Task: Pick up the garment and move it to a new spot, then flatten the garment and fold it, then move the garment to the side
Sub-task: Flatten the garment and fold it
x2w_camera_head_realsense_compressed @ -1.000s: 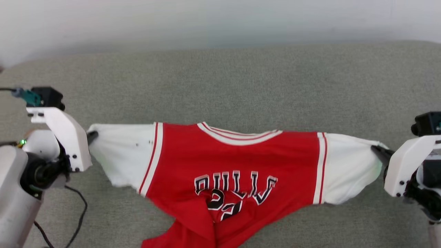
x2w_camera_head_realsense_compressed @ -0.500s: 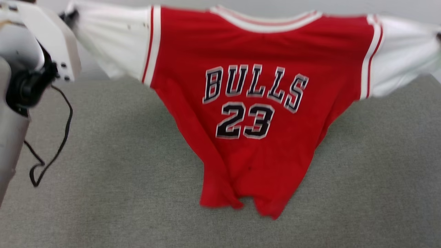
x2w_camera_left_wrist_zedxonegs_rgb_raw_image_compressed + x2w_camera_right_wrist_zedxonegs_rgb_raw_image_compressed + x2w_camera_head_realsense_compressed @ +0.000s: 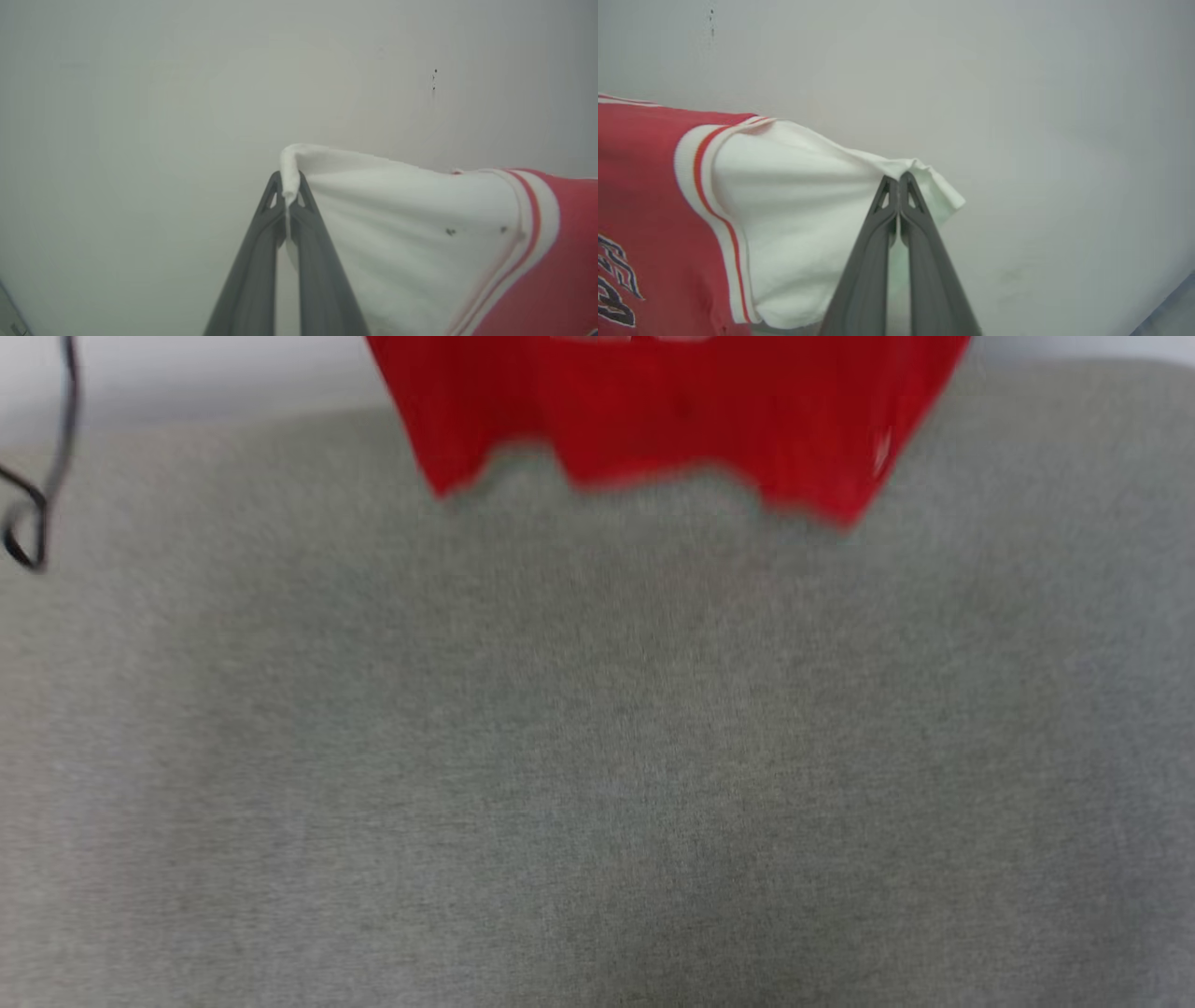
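Note:
The garment point(image 3: 672, 420) hangs in the air above the grey surface; in the head view just its red lower hem shows at the top, blurred. In the left wrist view my left gripper point(image 3: 288, 184) is shut on the edge of one white sleeve of the garment point(image 3: 402, 224). In the right wrist view my right gripper point(image 3: 899, 179) is shut on the edge of the other white sleeve of the garment point(image 3: 794, 186), with red body and black lettering at the left. The garment is stretched between the two grippers in front of a pale wall.
A wide grey fabric surface point(image 3: 597, 756) spreads below the hanging hem. A black cable point(image 3: 37, 476) loops at the upper left of the head view. A pale wall point(image 3: 187, 93) stands behind the garment.
Both grippers have lifted the garment off the grey surface by its sleeves. It now hangs higher, so its lettering has left the head view, which has itself shifted.

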Robot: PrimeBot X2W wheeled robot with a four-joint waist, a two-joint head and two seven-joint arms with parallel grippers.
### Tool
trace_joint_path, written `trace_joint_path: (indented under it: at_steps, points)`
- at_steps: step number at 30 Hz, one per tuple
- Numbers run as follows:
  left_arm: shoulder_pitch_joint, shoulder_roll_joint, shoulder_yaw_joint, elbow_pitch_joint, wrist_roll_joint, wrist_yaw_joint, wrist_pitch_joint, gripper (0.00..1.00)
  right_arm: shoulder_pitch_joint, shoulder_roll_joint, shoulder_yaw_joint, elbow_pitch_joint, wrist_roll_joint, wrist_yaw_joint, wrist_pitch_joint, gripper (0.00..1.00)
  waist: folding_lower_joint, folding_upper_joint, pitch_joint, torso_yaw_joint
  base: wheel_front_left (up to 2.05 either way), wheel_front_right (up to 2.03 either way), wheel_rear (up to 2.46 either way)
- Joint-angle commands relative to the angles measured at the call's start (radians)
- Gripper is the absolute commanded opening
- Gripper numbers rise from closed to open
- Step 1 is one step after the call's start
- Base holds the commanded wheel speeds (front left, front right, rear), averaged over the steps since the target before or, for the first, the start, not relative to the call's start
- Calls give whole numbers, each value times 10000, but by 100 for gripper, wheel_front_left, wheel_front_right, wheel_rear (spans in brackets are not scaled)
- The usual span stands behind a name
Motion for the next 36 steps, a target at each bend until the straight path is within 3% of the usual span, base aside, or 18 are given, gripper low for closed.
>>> trace_joint_path:
  at_steps: [1,7,16,26,36]
  points:
    - [-399,83,148,95,69,41,-231,0,-437,102,15,152,-152,-14,-289,0,-1,-1,886,-210,0,0,0]
    - [-1905,210,464,304,196,12,-864,0,-2101,536,138,665,-642,-14,-1744,0,-1,-1,2201,-427,0,0,0]
    - [-3103,205,472,481,209,-127,-1072,0,-3275,729,825,1143,-552,-14,-2798,0,-1,-1,3720,-507,0,0,0]
    - [-3290,75,618,988,-96,-433,-1558,0,-3042,901,1300,1206,-184,-14,-3064,0,-1,-1,4567,-513,0,0,0]
    - [-2428,-271,821,1895,-683,-1115,-2608,0,-2056,810,1569,1070,371,-14,-3168,0,-1,-1,4561,-219,0,0,0]
